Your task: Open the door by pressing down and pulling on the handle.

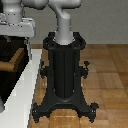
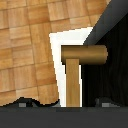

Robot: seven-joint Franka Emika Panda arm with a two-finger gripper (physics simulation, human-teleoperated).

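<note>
The door [image 2: 111,65] is a very dark panel with a white frame [image 2: 62,47]; in the exterior view it [image 1: 10,85] lies at the left, edged by the white frame [image 1: 27,82]. The tan handle [image 2: 76,65] juts from the panel with a bent elbow, and it also shows in the exterior view [image 1: 12,62]. My gripper [image 2: 64,103] is open and empty, with its dark fingertips [image 2: 24,103] wide apart on either side of the handle's bar and not touching it. In the exterior view the gripper's hand [image 1: 15,25] hangs just above the handle; its fingers are not clear there.
The black robot pedestal [image 1: 65,75] stands in the middle of the exterior view on a wooden parquet floor [image 1: 110,75], close to the exterior view's right of the door frame. The grey arm [image 1: 64,25] rises from it and bends towards the door.
</note>
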